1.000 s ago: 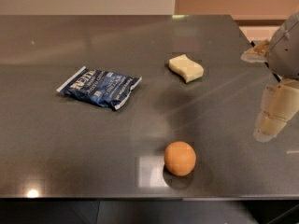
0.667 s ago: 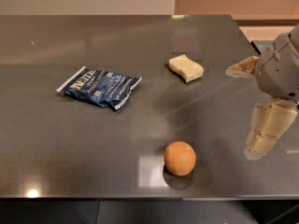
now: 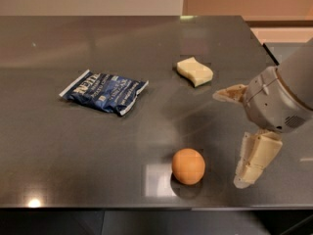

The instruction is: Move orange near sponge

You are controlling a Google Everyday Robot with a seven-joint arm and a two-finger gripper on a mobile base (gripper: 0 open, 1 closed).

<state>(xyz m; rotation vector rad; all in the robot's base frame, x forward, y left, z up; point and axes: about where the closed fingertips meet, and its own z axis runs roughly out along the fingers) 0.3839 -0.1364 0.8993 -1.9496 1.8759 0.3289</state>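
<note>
The orange (image 3: 188,166) sits on the dark table near its front edge. The sponge (image 3: 194,71), a pale cream block with wavy sides, lies farther back and a little right of the orange. My gripper (image 3: 234,138) comes in from the right, above the table, to the right of the orange and apart from it. Its fingers are spread wide: one finger (image 3: 230,93) points left toward the sponge side, the other finger (image 3: 255,159) hangs down near the front edge. It holds nothing.
A blue crinkled snack bag (image 3: 104,91) lies left of the sponge. The table's (image 3: 58,151) front edge runs just below the orange, and its right edge lies behind my arm.
My gripper has moved left, closer to the orange. The orange, sponge and bag have not moved.
</note>
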